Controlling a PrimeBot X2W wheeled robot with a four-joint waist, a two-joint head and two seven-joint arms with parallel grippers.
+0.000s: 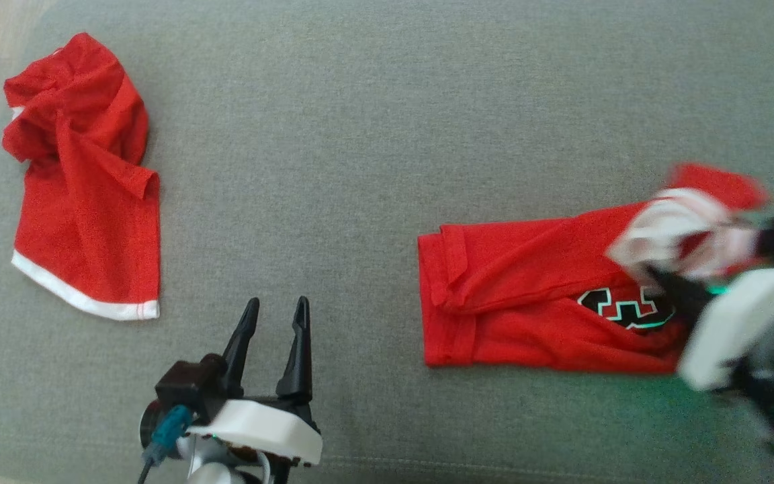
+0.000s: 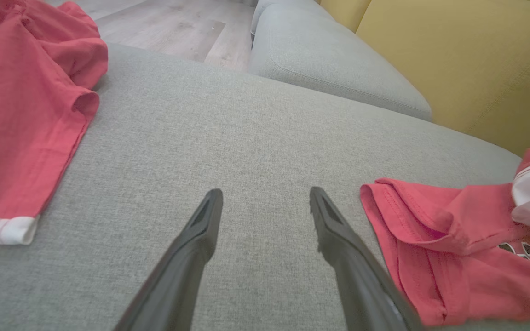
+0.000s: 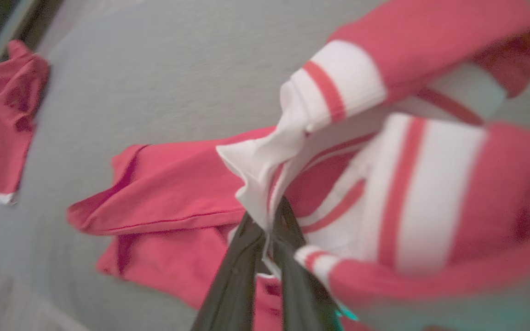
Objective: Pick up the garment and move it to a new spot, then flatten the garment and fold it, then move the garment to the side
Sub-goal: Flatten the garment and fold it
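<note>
A red garment with white striped trim and a black emblem lies partly folded on the grey cushion at the right. My right gripper is shut on its white striped edge, holding that part lifted above the rest; both look blurred in the head view. In the left wrist view the same garment lies just right of the fingers. My left gripper stands open over bare cushion near the front edge, nothing between its fingers.
A second red garment with a white hem lies crumpled at the far left of the grey cushion. A yellow backrest and another grey cushion lie beyond. Wooden floor shows past the edge.
</note>
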